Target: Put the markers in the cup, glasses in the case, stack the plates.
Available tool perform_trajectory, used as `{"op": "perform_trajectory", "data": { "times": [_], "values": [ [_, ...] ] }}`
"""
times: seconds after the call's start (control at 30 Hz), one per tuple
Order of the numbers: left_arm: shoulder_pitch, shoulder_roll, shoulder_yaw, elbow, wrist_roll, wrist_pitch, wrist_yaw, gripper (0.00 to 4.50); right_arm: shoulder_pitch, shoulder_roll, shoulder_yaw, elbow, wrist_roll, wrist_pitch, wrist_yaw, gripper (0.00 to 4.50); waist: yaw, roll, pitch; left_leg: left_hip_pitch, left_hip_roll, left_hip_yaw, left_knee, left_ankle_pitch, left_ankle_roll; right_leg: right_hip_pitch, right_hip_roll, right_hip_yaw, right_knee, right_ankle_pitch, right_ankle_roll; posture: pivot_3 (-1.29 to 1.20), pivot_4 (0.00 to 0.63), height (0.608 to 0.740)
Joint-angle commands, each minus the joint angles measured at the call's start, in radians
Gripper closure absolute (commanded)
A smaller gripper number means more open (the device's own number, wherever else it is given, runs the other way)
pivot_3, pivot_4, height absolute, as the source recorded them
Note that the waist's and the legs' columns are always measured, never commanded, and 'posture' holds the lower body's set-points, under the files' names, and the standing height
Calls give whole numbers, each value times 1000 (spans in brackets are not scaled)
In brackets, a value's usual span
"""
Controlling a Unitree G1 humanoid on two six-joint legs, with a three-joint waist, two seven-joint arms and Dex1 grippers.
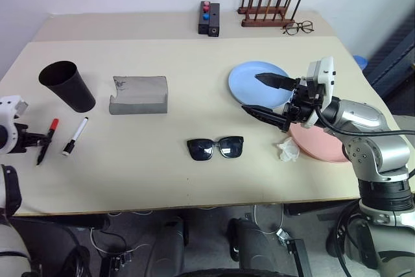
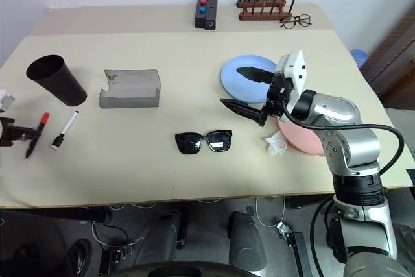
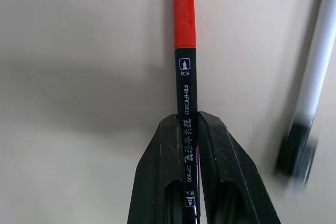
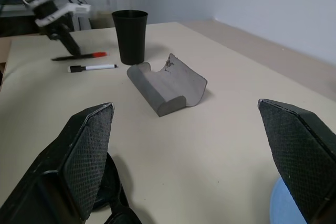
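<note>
My left gripper (image 1: 37, 139) is shut on the dark marker with the red cap (image 3: 185, 51) at the table's far left, holding it low over the surface. The white marker (image 1: 75, 136) lies just to its right. Behind them stands the black cup (image 1: 68, 85), and to the cup's right lies the grey case (image 1: 138, 94), open. The black sunglasses (image 1: 215, 148) rest at the table's middle front. My right gripper (image 1: 253, 93) hangs open over the near edge of the light blue plate (image 1: 245, 76). The pink plate (image 1: 324, 146) lies partly under that arm.
A crumpled white tissue (image 1: 286, 149) lies beside the pink plate. At the back stand a wooden peg rack (image 1: 267, 11), thin clear spectacles (image 1: 297, 28) and a small black box with red and blue buttons (image 1: 209, 17).
</note>
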Motion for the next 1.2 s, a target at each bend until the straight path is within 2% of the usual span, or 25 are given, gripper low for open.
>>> {"op": "perform_trajectory", "data": {
  "times": [0.03,0.17,0.33,0.43,0.63,0.67,0.83,1.2],
  "values": [
    [10,57,-18,-58,17,17,-110,4461,-5,-10,-21,-25,-1,-27,1,0,5,0,0,0,0,0,0,0,0,0,0,0,0,-1,-1,0,150,740],
    [136,75,-23,-186,-11,70,-225,4461,-12,-1,-12,-16,-4,-34,1,0,4,0,0,0,0,1,0,0,0,0,-1,0,0,-2,-3,0,150,740],
    [307,93,22,-384,-70,170,-239,4461,-21,2,-8,-6,-7,-37,8,0,2,0,0,-1,2,1,0,0,0,-1,-1,0,0,-1,-4,0,150,740],
    [363,96,49,-454,-96,223,-205,3272,-28,1,-8,0,-6,-35,11,0,2,0,0,0,2,1,0,0,0,-1,0,0,0,-1,-4,0,150,740],
    [346,104,54,-548,-122,286,-162,207,-26,1,-10,-2,-5,-32,12,0,3,0,0,0,2,1,0,0,0,0,0,0,1,-1,-4,0,150,740],
    [340,109,41,-552,-119,276,-168,45,-25,1,-10,-4,-5,-33,11,0,2,0,0,0,2,1,0,0,0,0,0,0,1,-1,-4,0,150,740],
    [298,105,-10,-559,-107,238,-202,45,-21,4,-9,-8,-7,-34,5,0,2,0,0,0,2,1,0,0,0,0,1,0,1,-1,-4,0,150,740],
    [183,45,-125,-450,-47,159,-223,45,-10,-8,-20,-27,-4,-22,-13,0,2,0,0,0,2,1,1,0,0,0,1,0,1,-1,-3,0,150,740]
  ]
}}
